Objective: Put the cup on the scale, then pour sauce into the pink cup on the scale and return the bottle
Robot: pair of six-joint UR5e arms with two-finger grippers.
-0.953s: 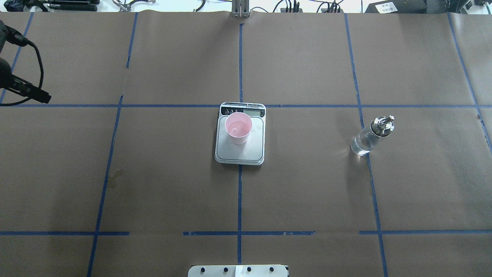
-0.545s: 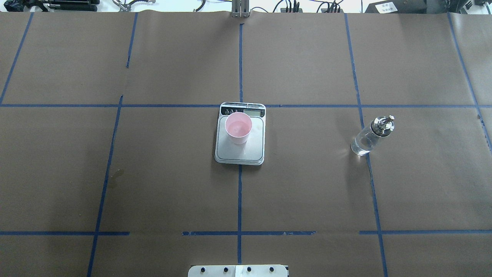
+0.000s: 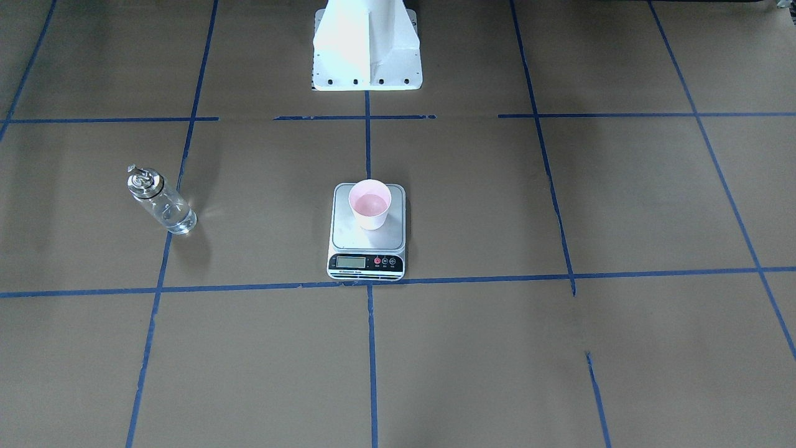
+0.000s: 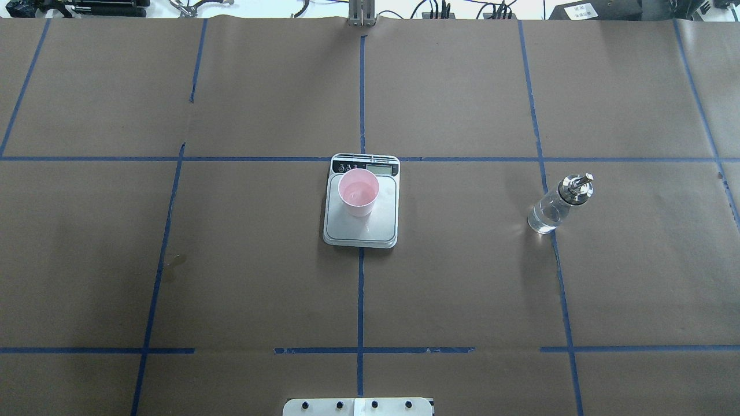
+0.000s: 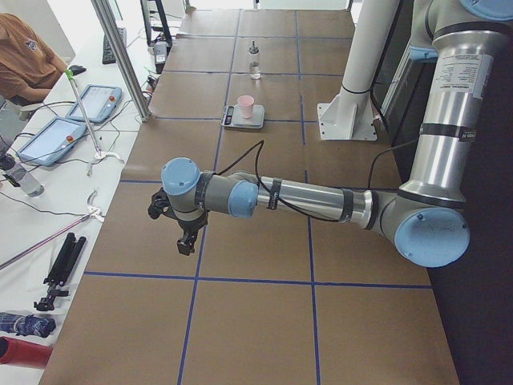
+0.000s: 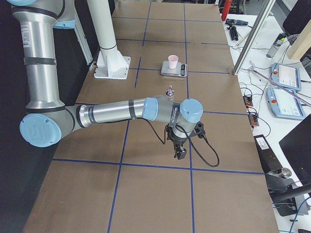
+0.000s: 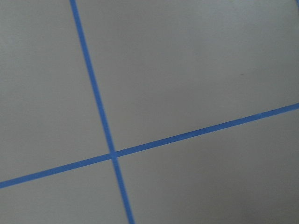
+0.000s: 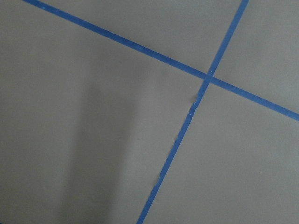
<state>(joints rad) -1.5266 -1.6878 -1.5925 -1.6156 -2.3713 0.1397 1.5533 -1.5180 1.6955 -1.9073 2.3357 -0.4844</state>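
- Change: a second ago you could see the left arm's pincer (image 5: 186, 241) at the left edge of the overhead view. Now that view holds no arm. The cup (image 4: 358, 193), scale (image 4: 361, 234) and bottle (image 4: 555, 205) lie as they did.
- Meaning: the cup stands on the scale's platform, toward the display end. The bottle stands upright on the worktop (image 4: 231, 260), well apart on the robot's right, on a blue tape line (image 4: 563, 300). With both arms drawn clear, you may judge the task finished or nearly so.
- Side views only: these alone show the arms. Each hangs high over bare worktop, the right pincer (image 6: 180, 153) nearer the bottle. Both pincers' fingers are apart.
- Wrist views: only tape crossings, no fingers.
- Front-facing view: shows the display (image 3: 350, 262) unobstructed, digits too small to read.
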